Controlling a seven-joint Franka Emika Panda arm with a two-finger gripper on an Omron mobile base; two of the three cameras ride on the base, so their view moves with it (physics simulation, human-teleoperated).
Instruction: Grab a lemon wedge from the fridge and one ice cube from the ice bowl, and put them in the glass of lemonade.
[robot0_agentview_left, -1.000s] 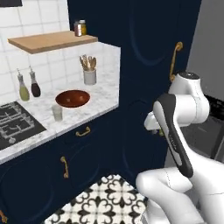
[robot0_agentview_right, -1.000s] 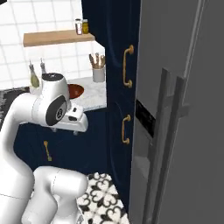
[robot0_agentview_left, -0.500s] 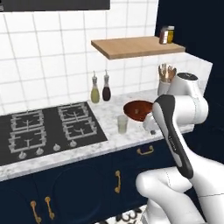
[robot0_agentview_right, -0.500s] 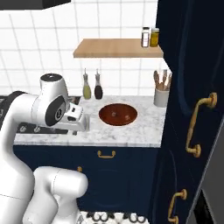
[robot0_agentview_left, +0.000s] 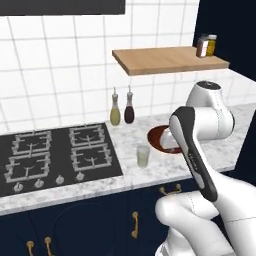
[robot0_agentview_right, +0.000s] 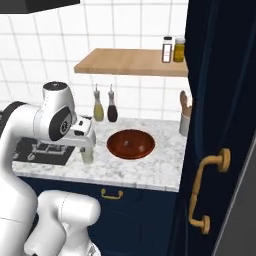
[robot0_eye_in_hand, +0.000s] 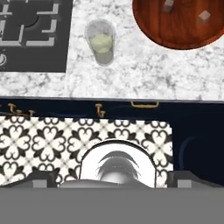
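The stove (robot0_agentview_left: 55, 155) lay at the left of the counter (robot0_eye_in_hand: 144, 74). Just beside it stood the glass of lemonade (robot0_eye_in_hand: 100, 42), with the ice bowl (robot0_eye_in_hand: 181, 26) near on its right, holding two cubes. The gripper (robot0_agentview_right: 86, 134) hung in front of the counter, jaws wide, empty.

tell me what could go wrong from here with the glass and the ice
1. The glass stands close beside the ice bowl near the counter's front edge, so a reach for ice could knock it over.
2. The ice cubes look small and loose in the wide bowl; open fingers may push one aside rather than catch it.
3. No lemon wedge is in hand yet, so the fridge trip may remain.
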